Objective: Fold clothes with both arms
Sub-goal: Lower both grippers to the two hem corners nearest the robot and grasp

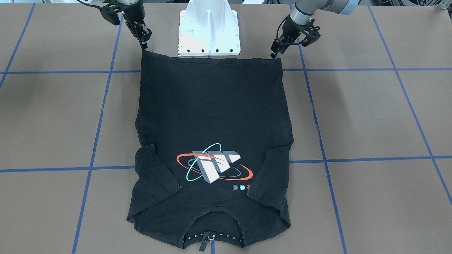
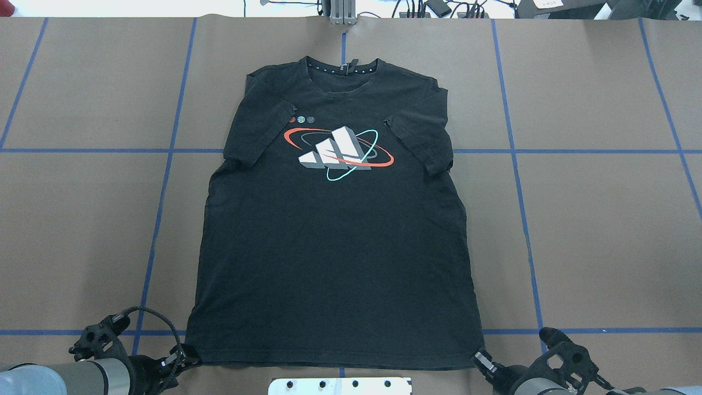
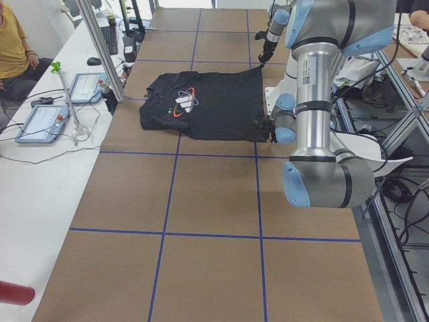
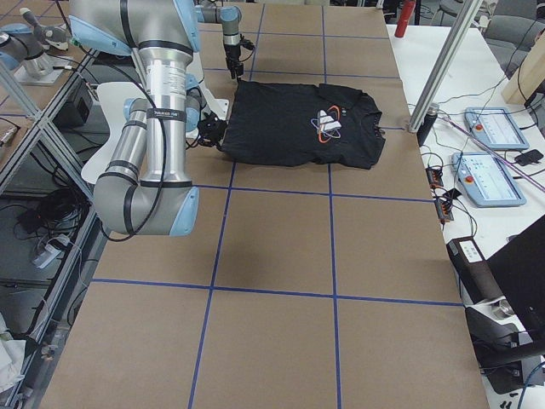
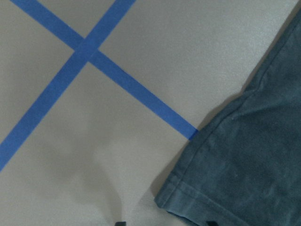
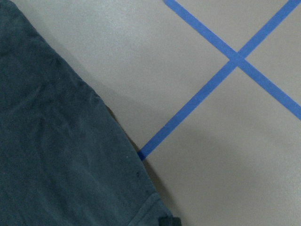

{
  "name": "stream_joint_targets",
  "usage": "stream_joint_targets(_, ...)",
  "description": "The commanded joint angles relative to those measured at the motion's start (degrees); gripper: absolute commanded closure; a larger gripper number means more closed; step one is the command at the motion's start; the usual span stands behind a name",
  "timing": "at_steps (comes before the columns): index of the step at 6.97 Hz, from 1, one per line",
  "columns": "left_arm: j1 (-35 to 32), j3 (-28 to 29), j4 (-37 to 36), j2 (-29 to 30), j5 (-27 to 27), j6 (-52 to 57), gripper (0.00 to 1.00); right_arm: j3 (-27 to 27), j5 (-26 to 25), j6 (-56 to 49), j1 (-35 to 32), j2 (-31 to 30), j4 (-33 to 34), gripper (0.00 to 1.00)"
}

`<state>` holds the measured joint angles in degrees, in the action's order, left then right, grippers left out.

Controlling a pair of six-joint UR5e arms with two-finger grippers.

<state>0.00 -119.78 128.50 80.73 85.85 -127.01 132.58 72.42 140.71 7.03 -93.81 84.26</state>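
The black T-shirt (image 1: 212, 113) lies flat and face up on the brown table, its collar (image 2: 340, 68) at the far side and both short sleeves lying in over the body. My left gripper (image 1: 276, 53) is low at one near hem corner. In the left wrist view its two fingertips stand apart at the bottom edge, with that hem corner (image 5: 188, 197) between them. My right gripper (image 1: 144, 44) is at the other near hem corner, which is drawn up to a point. In the right wrist view its tip (image 6: 169, 221) sits centred on the cloth edge (image 6: 141, 188).
The white mounting base (image 1: 208, 31) stands between the two arms, just behind the hem. Blue tape lines (image 2: 164, 181) grid the tabletop. A person (image 3: 13, 47) sits at a white side bench with tablets (image 3: 40, 124); an aluminium post (image 4: 438, 68) stands by the collar end.
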Motion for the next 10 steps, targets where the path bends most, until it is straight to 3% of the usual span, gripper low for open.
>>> stream_joint_targets(1,0.00,0.08,0.00,-0.13,0.02,0.01,0.37,-0.13,0.00,0.00,0.00,-0.06,0.03,1.00)
stream_joint_targets(5,0.00,1.30,0.00,0.13,0.02,0.18,0.39,-0.22,0.00,0.00,0.00,-0.15,0.03,1.00)
stream_joint_targets(6,0.00,1.31,0.00,0.22,0.11,0.18,0.44,-0.22,-0.09,0.00,0.00,-0.41,0.03,1.00)
stream_joint_targets(7,0.00,1.31,0.00,0.31,0.11,0.18,0.58,-0.22,-0.09,0.00,0.00,-0.50,0.03,1.00)
stream_joint_targets(10,-0.70,1.22,0.00,0.22,0.11,0.36,0.70,-0.22,0.00,0.00,0.09,-0.94,0.03,1.00)
